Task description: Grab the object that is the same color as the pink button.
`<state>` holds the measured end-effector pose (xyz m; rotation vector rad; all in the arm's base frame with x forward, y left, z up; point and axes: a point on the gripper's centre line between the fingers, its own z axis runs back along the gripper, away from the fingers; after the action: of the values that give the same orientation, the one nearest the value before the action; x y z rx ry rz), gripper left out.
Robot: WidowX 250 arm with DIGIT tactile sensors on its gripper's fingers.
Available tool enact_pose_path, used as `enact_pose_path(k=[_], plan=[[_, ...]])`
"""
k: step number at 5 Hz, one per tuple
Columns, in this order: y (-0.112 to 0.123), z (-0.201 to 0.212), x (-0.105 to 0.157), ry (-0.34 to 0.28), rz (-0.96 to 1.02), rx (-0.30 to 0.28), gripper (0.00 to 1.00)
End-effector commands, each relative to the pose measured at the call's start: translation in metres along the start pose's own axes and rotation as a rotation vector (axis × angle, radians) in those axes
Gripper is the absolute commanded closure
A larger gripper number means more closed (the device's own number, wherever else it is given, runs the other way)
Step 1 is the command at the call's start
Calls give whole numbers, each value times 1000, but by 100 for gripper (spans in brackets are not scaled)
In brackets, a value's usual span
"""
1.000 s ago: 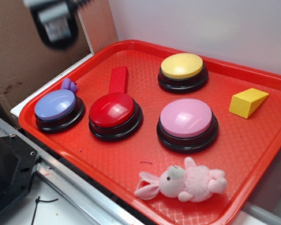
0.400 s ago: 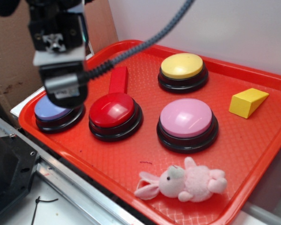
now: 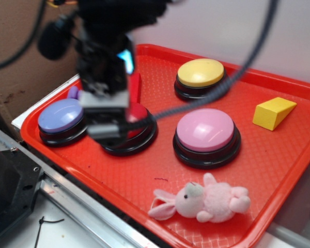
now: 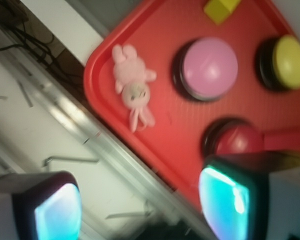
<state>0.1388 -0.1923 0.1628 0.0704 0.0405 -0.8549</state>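
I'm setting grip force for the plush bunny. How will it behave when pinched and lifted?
The plush bunny looks fluffy and soft, so it will probably squash under the fingers. Its long ears lie limp on the tray, so they likely dangle. Lying flat on its side, it seems unlikely to roll.

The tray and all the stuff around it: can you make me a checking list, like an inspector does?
Surface: red tray, textured, nothing spilled.
Job's things: pink bunny lying on its side at the tray's near edge; pink button just behind it, apart.
Clutter: red button, yellow button, lavender button, yellow wedge, red block.
Grippers: gripper high above the metal rail, holding nothing, jaws wide apart in the wrist view.
Cables: black cable arcing over the tray.
Surroundings: white wall, brown cardboard, metal rail.
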Motion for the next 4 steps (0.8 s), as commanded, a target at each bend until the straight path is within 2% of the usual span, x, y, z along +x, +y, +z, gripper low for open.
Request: enact_pose_path(k=[1,2,4], plan=[[18,-53,3,42,-19,-69,0],[23,-79,20,51,-23,-124,0],[11,-100,51,62,-112,-148,0]])
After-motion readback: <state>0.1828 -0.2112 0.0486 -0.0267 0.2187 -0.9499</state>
